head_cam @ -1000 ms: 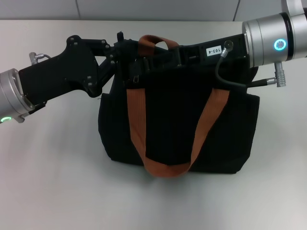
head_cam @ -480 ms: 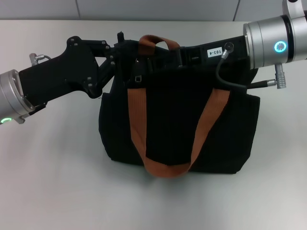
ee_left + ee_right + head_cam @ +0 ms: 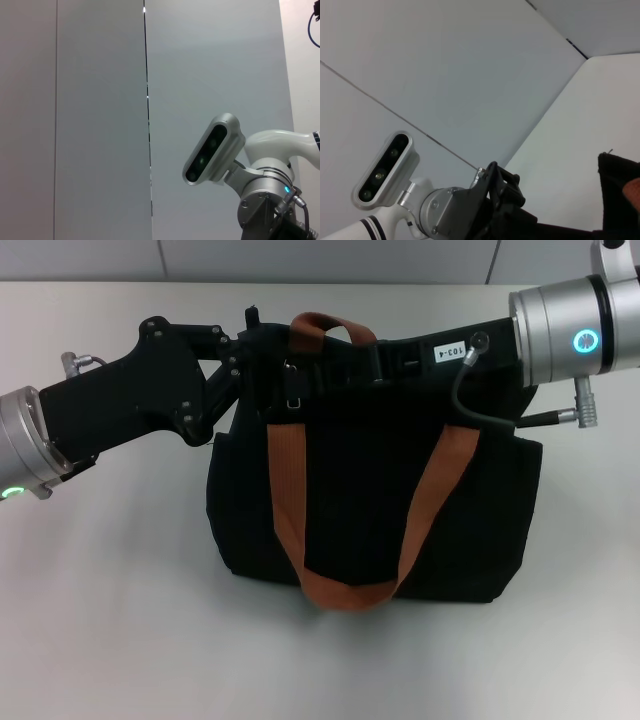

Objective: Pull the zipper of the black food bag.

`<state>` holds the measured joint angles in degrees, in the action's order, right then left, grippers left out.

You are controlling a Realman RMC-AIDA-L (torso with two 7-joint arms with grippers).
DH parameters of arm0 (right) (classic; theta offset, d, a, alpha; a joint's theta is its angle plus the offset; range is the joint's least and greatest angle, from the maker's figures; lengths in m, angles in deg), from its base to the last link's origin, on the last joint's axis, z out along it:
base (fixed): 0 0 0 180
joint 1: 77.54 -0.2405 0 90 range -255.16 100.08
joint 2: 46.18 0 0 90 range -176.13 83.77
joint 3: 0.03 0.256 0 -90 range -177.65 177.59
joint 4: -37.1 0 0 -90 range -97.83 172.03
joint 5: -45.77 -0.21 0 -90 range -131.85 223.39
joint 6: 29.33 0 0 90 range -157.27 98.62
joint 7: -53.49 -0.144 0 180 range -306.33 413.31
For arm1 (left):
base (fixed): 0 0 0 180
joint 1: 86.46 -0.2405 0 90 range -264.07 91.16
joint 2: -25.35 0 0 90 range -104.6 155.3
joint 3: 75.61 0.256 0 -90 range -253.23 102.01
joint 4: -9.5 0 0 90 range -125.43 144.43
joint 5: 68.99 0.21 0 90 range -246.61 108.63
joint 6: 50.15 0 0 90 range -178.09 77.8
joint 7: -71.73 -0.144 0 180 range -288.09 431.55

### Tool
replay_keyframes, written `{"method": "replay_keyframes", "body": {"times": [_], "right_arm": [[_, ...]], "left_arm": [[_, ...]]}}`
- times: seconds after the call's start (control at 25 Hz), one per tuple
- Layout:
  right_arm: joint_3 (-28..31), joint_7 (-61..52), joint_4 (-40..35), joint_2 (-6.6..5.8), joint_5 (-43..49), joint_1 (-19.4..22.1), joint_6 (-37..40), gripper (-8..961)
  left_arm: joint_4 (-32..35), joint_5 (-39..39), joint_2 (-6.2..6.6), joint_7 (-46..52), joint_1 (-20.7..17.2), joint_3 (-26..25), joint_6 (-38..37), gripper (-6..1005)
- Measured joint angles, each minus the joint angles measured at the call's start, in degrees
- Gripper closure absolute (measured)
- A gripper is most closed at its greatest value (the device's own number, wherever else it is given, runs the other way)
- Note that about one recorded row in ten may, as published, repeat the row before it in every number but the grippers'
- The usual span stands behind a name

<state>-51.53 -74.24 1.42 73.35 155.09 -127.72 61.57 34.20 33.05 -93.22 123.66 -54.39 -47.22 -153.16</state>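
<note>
The black food bag (image 3: 370, 490) stands upright in the middle of the table, one orange-brown strap (image 3: 345, 590) hanging down its front. A small silver piece, apparently the zipper pull (image 3: 293, 400), shows near the top seam at the bag's left. My left gripper (image 3: 252, 345) reaches in from the left to the bag's top left corner. Coming from the right, my right gripper (image 3: 345, 358) lies along the top seam, its tip in front of the raised strap (image 3: 320, 325). The right wrist view shows a corner of the bag (image 3: 617, 185) and the left arm (image 3: 485, 210).
The white table (image 3: 100, 620) spreads around the bag on all sides. A grey wall panel (image 3: 320, 258) runs behind the table. In the left wrist view the right arm's wrist camera (image 3: 212, 150) shows against a grey wall.
My right arm has drawn slightly to the right along the bag's top. The small silver piece has shifted a little to the right with it. The left arm has stayed put.
</note>
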Motion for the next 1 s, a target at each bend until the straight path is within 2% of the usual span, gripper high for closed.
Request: {"method": "replay_keyframes", "body": {"times": [0.4,0.84,1.0], "right_arm": [[-0.01,0.05,0.00,-0.01,0.14,0.09,0.02,866],[-0.50,0.11,-0.21,-0.01,0.42,0.10,-0.02,955],[-1.46,0.12,-0.72,-0.01,0.24,0.30,-0.37,954]], "left_arm": [[-0.09,-0.01,0.00,0.04,-0.18,0.00,-0.11,952],[-0.09,-0.01,0.00,0.09,-0.26,0.00,-0.19,950],[-0.08,-0.01,0.00,0.10,-0.26,0.00,-0.25,950]]}}
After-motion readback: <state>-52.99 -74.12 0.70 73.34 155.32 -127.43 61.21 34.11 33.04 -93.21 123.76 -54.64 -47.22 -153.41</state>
